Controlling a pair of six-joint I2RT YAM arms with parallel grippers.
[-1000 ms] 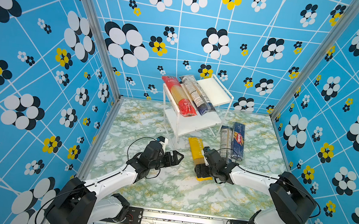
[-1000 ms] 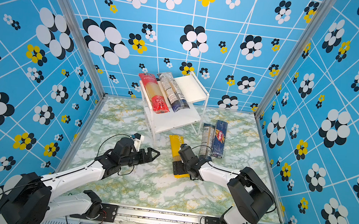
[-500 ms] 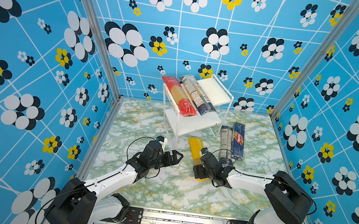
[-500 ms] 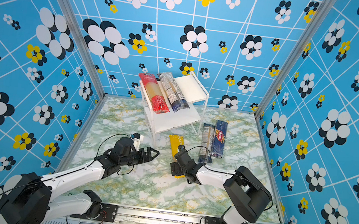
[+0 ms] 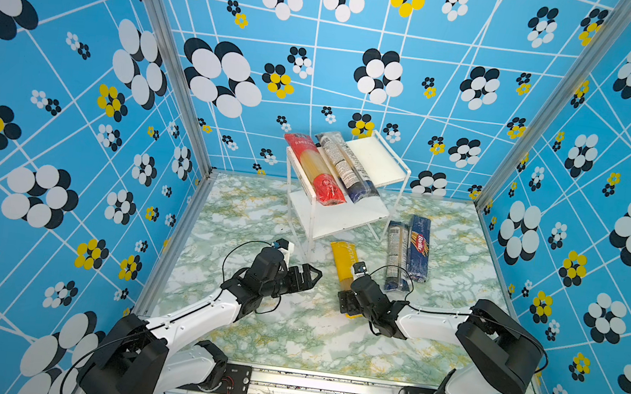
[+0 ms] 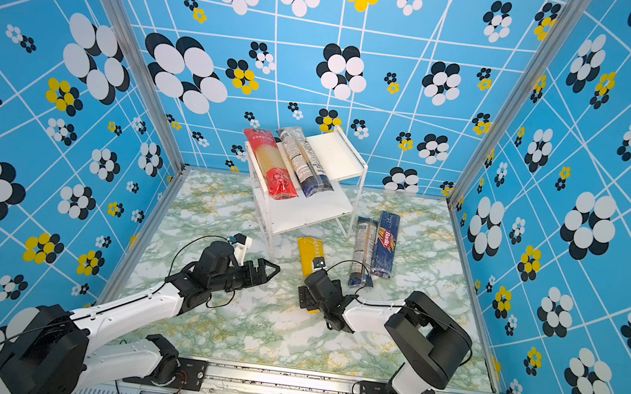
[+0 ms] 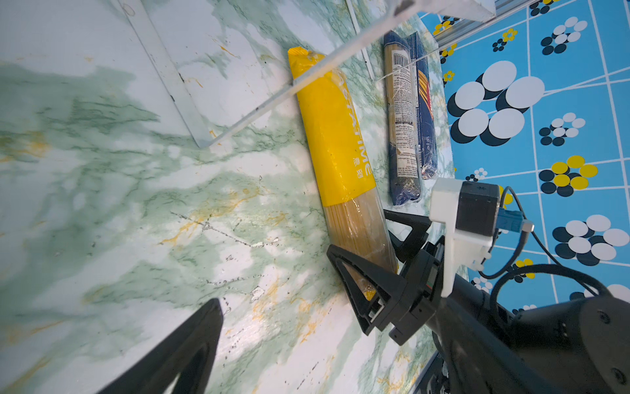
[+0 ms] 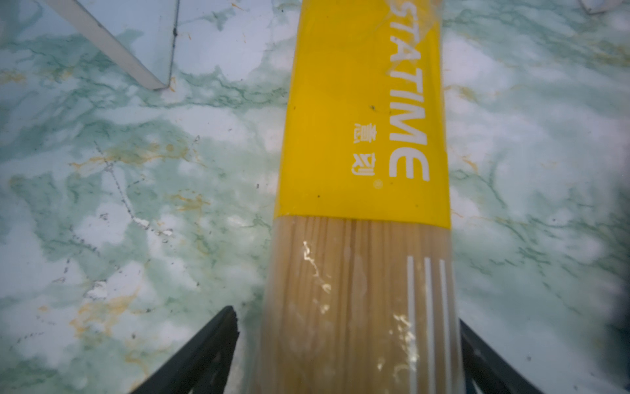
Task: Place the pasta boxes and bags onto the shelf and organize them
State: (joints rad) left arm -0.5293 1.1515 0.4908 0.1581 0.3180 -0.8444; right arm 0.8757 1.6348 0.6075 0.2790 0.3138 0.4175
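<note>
A yellow spaghetti pack lies flat on the marble floor in front of the shelf. My right gripper is open and straddles the pack's see-through near end, with a gap showing beside one finger. On the shelf's top board lie a red-ended pack and a see-through pack with navy ends, side by side. Another see-through pack and the navy Barilla box lie together on the floor right of the shelf. My left gripper hovers open and empty, left of the yellow pack.
The shelf's lower white board is bare, and its white leg crosses in front of the yellow pack's far part in my left wrist view. Patterned blue walls close in the floor on three sides. A metal rail runs along the front edge.
My right gripper has slid slightly left and nearer over the yellow pack's near end, jaws still wide. The left arm and all the packs have stayed put.
</note>
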